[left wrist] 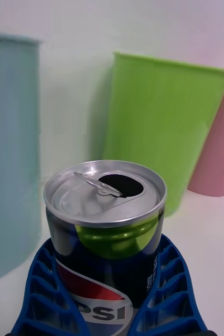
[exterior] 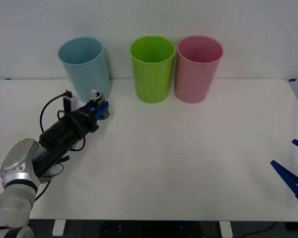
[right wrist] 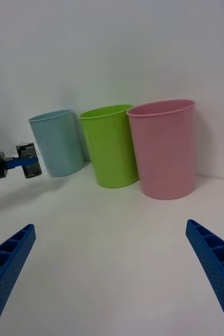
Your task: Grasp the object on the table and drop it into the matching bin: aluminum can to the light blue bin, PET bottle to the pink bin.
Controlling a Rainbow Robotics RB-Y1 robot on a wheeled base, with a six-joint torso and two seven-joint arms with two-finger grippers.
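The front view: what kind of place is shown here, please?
Probably a lab bench set up for a sorting test: a plain white table against a bare wall, three plastic bins in a row, and the left gripper holding an aluminum can.

Three tall plastic bins are counted on one white table: one light blue bin, one lime green bin and one pink bin. One aluminum can is counted, dark blue with a silver top and an opened pull-tab. Two grippers with blue ribbed fingers are counted: one left gripper, closed around the can, and one right gripper, its two fingers spread apart. Two robot arms are counted, one per gripper.
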